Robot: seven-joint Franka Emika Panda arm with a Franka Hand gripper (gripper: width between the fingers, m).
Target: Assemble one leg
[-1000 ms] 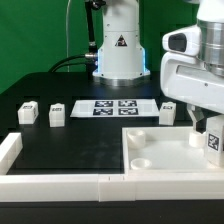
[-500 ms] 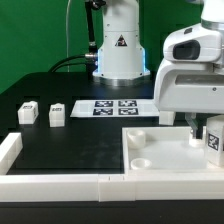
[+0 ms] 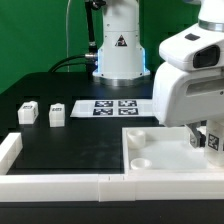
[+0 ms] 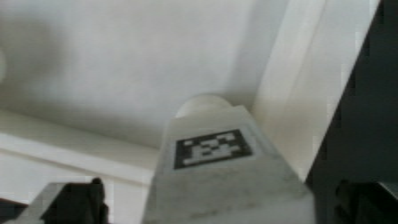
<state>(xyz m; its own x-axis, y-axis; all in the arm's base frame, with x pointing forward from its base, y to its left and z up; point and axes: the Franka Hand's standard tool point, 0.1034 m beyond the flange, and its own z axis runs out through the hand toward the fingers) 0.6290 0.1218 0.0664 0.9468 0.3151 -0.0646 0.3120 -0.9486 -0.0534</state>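
Note:
My gripper (image 3: 209, 141) is open around a leg (image 3: 213, 140), a small white block with a square marker, over the right part of the large white panel (image 3: 160, 152). In the wrist view the leg (image 4: 214, 150) is between the dark fingers (image 4: 71, 203), its rounded end pointing at the panel (image 4: 125, 60) close to the panel's raised rim. Two more legs (image 3: 28, 111) (image 3: 57, 115) stand at the exterior view's left. Whether this leg touches the panel is hidden.
The marker board (image 3: 112, 107) lies at the back centre, in front of the robot base (image 3: 118, 50). A long white bar (image 3: 60, 183) runs along the front edge and another (image 3: 9, 150) stands at the front left. The panel has two round sockets (image 3: 142, 160).
The arm's white body has swung toward the exterior view's left and nearer the camera, now covering a leg that stood behind the panel. The leg between my fingers has barely shifted.

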